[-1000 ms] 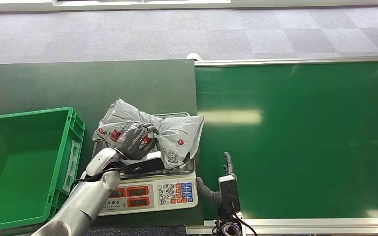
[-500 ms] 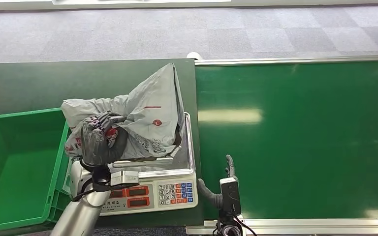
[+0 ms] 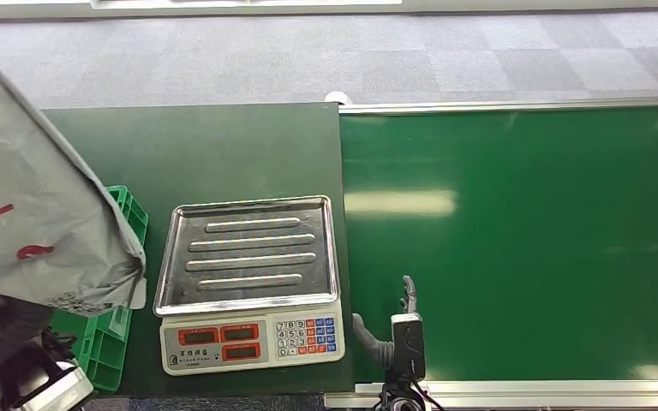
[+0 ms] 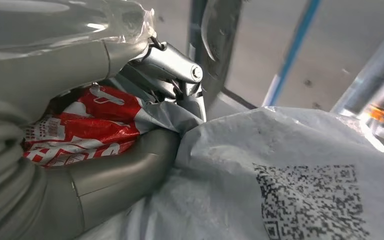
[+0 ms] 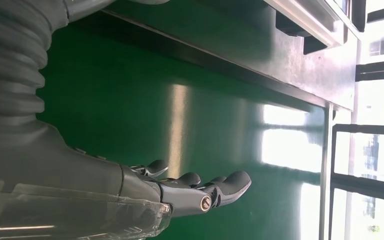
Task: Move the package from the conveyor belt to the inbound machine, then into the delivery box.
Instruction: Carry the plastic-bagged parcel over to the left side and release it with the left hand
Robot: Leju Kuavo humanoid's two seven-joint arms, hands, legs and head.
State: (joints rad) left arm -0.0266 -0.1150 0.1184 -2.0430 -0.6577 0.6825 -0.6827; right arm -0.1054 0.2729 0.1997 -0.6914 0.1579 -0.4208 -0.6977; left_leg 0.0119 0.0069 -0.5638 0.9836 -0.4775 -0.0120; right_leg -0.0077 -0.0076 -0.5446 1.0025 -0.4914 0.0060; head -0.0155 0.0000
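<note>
Package (image 3: 34,214) gripped in left robot hand (image 4: 145,100), above green crate (image 3: 120,334)

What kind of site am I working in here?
Most likely a parcel sorting or logistics station: a green conveyor belt, a weighing scale with keypad and steel tray, a green crate, and a grey courier package with a printed code held in the left hand.

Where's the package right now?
In the head view the package is lifted at the far left, held by the left hand, over the green box beside the empty scale.
</note>
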